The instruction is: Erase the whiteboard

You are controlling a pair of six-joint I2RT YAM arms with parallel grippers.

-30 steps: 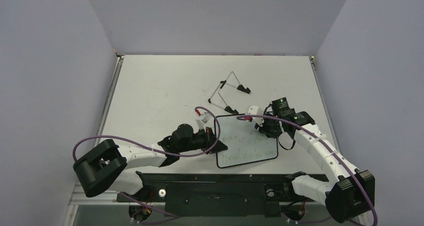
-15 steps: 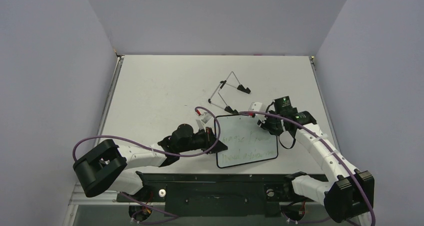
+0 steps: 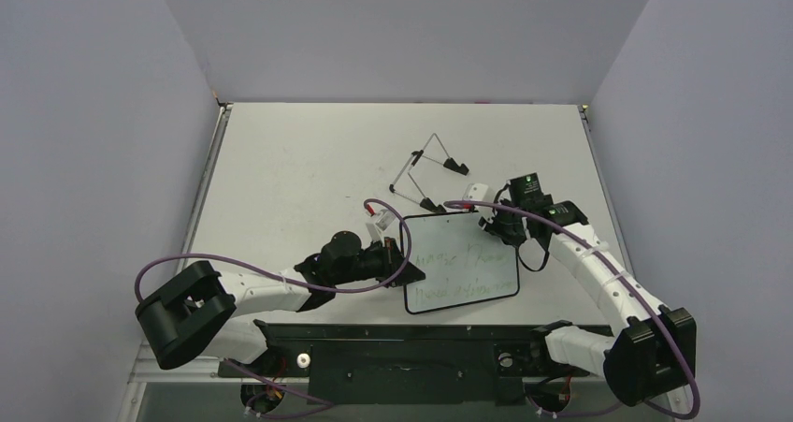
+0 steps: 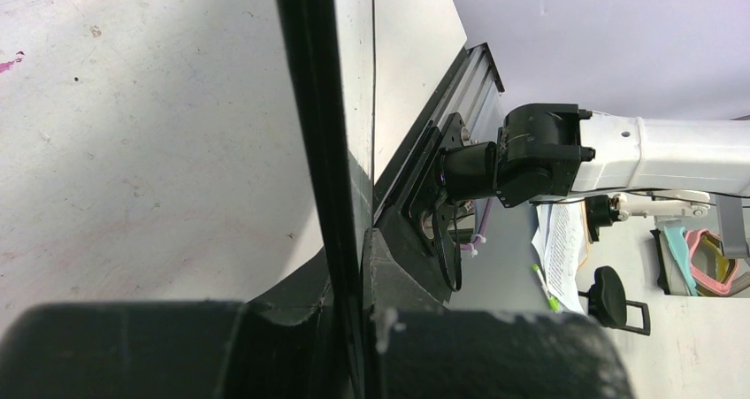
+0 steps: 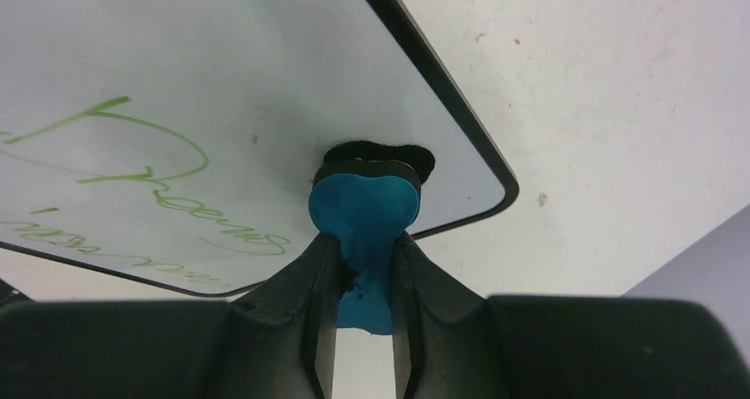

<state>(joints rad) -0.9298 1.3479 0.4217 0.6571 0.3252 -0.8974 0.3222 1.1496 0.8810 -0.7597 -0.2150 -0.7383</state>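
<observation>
My left tool (image 3: pixel 400 259) is clenched on the board (image 3: pixel 463 265), gripping the middle of its left edge. From the left wrist, the board runs edge-on between my two fingers, with its thin black frame toward the worktop (image 3: pixel 299 160) and its white face turned the other way. The board sits at the near middle of the worktop, between my two arms, and its long side runs left to right. Green writing (image 5: pixel 133 151) covers much of its face in loose lines.

Beyond the board's far edge and apart from it, the wire stand (image 3: pixel 425 171) lies on the worktop.

My right tool (image 3: pixel 491 224) is at the board's far right corner, grasping the blue eraser (image 5: pixel 364 209) between its fingers. From the right wrist, the eraser's black felt pad presses against the white face just inside that rounded corner. The nearest green strokes are a little to its left, not under the pad.
</observation>
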